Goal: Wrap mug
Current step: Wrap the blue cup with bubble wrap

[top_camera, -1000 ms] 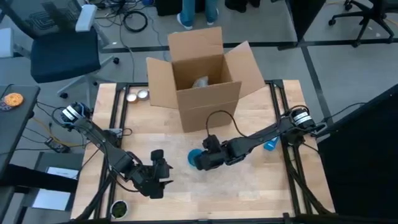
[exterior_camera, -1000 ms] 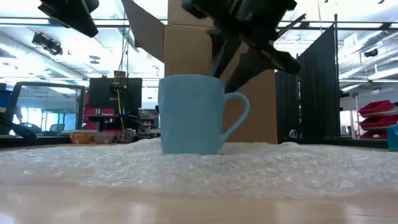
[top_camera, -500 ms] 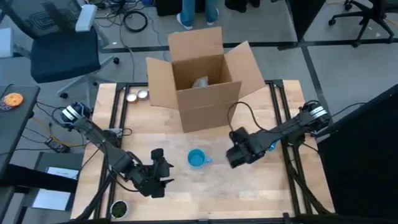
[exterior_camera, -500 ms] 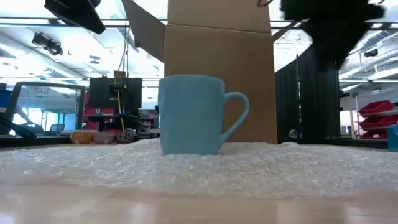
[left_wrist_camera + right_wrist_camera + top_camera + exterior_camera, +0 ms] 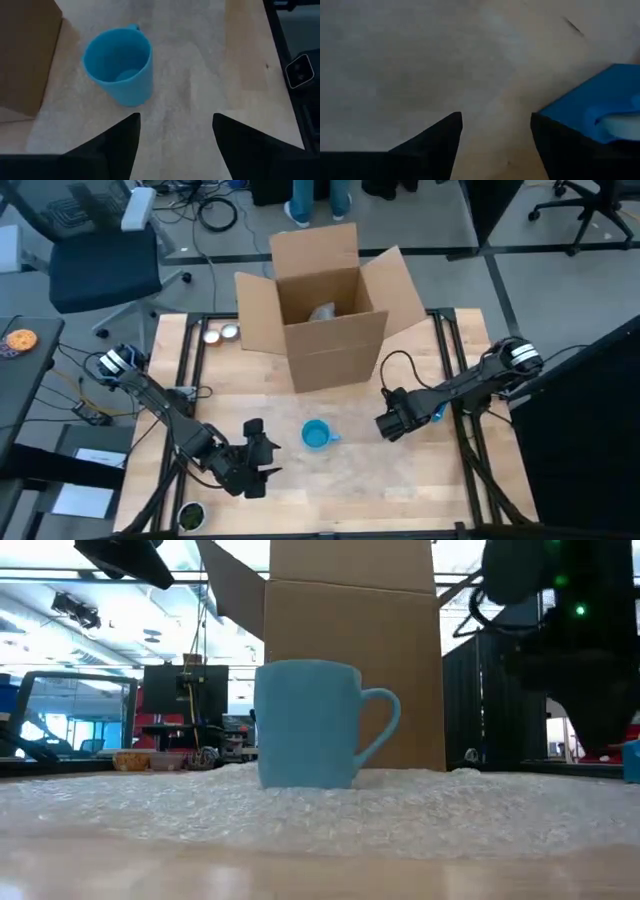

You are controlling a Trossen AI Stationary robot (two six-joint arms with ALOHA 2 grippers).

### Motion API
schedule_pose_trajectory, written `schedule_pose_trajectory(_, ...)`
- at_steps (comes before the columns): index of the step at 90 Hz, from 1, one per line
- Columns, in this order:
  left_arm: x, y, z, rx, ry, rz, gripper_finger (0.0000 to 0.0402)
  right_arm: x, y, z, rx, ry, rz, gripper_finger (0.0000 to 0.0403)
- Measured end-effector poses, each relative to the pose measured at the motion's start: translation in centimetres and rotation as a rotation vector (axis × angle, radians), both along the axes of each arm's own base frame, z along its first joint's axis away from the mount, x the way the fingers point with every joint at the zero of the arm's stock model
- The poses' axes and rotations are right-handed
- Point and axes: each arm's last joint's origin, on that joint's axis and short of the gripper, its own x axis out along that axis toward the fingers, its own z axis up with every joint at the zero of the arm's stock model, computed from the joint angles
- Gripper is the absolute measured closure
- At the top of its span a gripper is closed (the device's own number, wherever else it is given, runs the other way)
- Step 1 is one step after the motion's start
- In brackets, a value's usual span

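Note:
A light blue mug (image 5: 316, 434) stands upright on its base on a sheet of bubble wrap (image 5: 320, 810) spread over the middle of the table, its handle toward the table's right. My left gripper (image 5: 268, 452) is open to the mug's left and nearer the front edge, and it touches nothing. Its wrist view shows the mug (image 5: 120, 65) ahead of the open fingers (image 5: 122, 135). My right gripper (image 5: 386, 425) is open to the mug's right and hangs apart from it, over bare wrap and wood (image 5: 495, 116).
An open cardboard box (image 5: 325, 310) with something pale inside stands behind the mug. A small blue object (image 5: 437, 412) lies by my right arm and shows beside its fingers (image 5: 600, 112). Two small round items (image 5: 220, 333) sit at the far left, and a dark round one (image 5: 190, 513) sits at the front left.
My right gripper has drawn away from the mug toward the table's right edge and now hangs well clear of it. The mug has stayed upright in the same place on the bubble wrap.

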Motion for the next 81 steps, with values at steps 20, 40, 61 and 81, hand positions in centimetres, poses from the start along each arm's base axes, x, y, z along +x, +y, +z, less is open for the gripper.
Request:
schedule_pose_trajectory(20, 0.2, 0.0, 0.0, 0.02, -0.029, 0.026, 0.0167, -0.7, -0.7, -1.6, 0.032, -0.124, -0.015, 0.0189)
schedule_pose_trajectory(40, 1.0, -0.7, -0.8, 0.035, -0.043, 0.015, 0.0167, -1.1, -1.7, -4.5, 0.033, -0.221, -0.063, 0.0202)
schedule_pose_trajectory(61, 1.4, -0.9, -1.4, 0.082, -0.059, 0.028, 0.0167, -0.1, -1.4, -3.5, -0.01, -0.234, 0.007, 0.0283)
schedule_pose_trajectory(81, 1.9, -0.7, -0.6, 0.097, -0.14, 0.039, 0.0167, 2.0, -0.8, -1.6, -0.02, -0.332, 0.109, 0.0394)
